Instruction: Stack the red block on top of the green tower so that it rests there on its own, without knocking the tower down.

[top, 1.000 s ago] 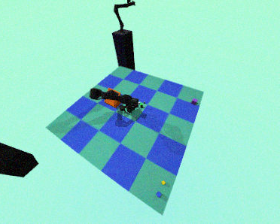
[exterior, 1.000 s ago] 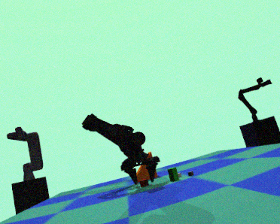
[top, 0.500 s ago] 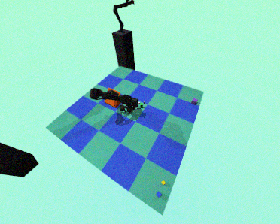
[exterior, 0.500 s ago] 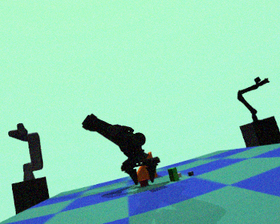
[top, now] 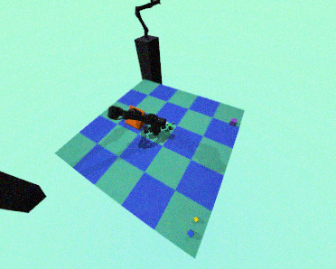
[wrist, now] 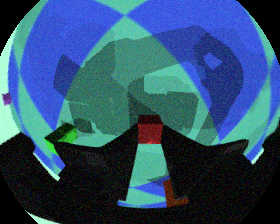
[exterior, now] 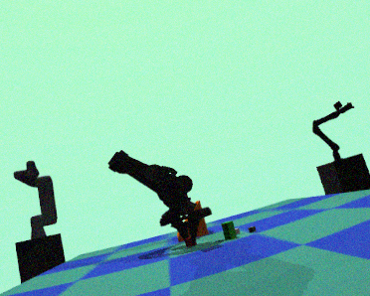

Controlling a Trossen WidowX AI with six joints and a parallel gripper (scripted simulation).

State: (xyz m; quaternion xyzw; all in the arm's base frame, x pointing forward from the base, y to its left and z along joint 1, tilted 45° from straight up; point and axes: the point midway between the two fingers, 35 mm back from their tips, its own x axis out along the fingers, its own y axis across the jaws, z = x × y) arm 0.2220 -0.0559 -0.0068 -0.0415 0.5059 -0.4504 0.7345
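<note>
The small red block (wrist: 149, 129) sits between my gripper's (wrist: 149, 139) (top: 150, 131) (exterior: 189, 240) two dark fingertips in the wrist view; the fingers have closed in on it from both sides. The gripper hangs low over the checkered floor near its middle. The arm hides the block in the top view and partly in the exterior view. The green tower (exterior: 229, 229) (wrist: 66, 136) (top: 170, 125) stands upright a short way from the gripper, on its left in the wrist view.
An orange wedge (top: 134, 118) (exterior: 202, 226) (wrist: 171, 191) lies under the arm. A purple block (top: 233, 121), a yellow block (top: 195, 219) and a blue block (top: 191, 233) lie near the floor's edges. Black pillars (top: 148, 56) (exterior: 343, 174) (exterior: 38, 253) stand beyond the floor.
</note>
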